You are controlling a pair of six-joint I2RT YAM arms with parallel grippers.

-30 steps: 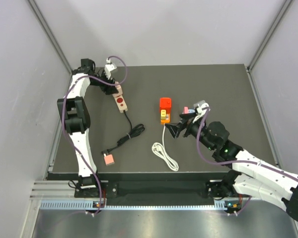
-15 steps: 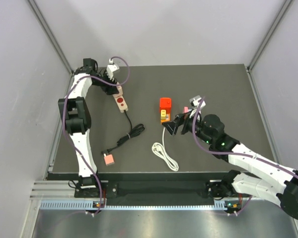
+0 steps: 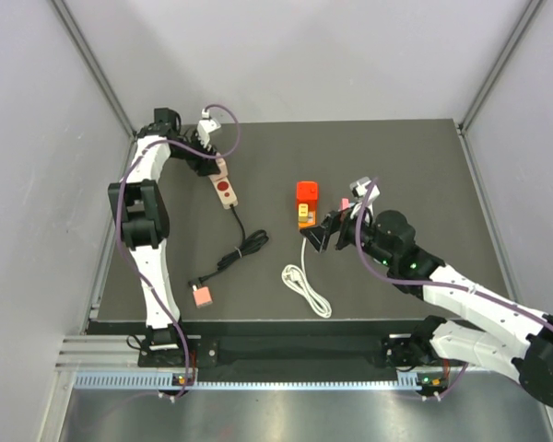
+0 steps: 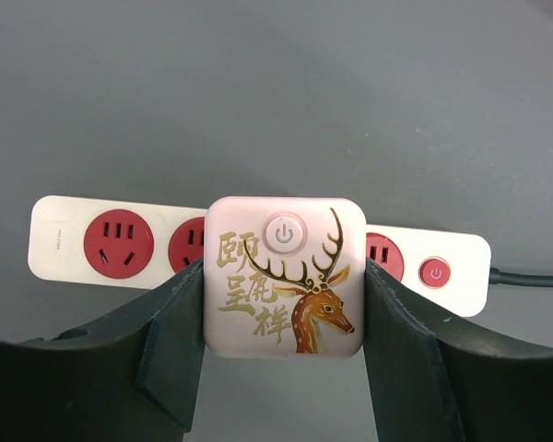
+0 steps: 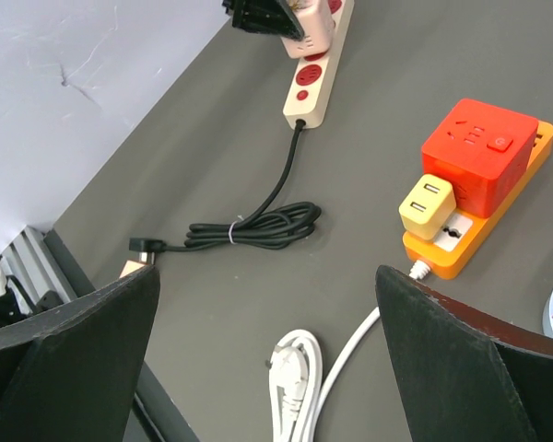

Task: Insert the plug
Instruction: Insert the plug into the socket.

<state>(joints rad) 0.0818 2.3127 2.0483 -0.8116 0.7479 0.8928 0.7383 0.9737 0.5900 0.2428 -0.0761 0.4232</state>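
Grey matting covers the table [image 3: 415, 166], and both arms reach out over it. The left arm [image 3: 138, 212] stretches to the far left corner, while the right arm [image 3: 461, 295] lies low across the near right with its wrist turned towards the middle.

Directly beneath the left gripper [image 4: 284, 276] lies a long cream power strip [image 4: 83, 244] with red sockets and a red switch at one end. A black cable [image 5: 249, 226] runs from that strip towards the near edge and is bundled in a loose coil. A shorter orange power strip [image 5: 452, 249] lies just ahead of the right gripper [image 5: 267, 276], slightly towards the middle of the table. Its white cable [image 3: 304, 287] trails back under the gripper in a folded loop.

The left gripper's fingers [image 4: 180, 304] press against both sides of a pale pink cube [image 4: 286, 318] with a deer drawing and a power button. They hold it over the middle of the cream strip, hiding part of it.

The right gripper is spread wide with nothing between its fingers.

The plug [image 5: 479, 152], a bright red block, sits on the far end of the orange strip. Whether it is pushed fully home cannot be told. A small yellow adapter [image 5: 427, 204] sits on the same strip, touching the plug's near side.

A little pink block [image 3: 202, 296] lies at the black cable's near end.
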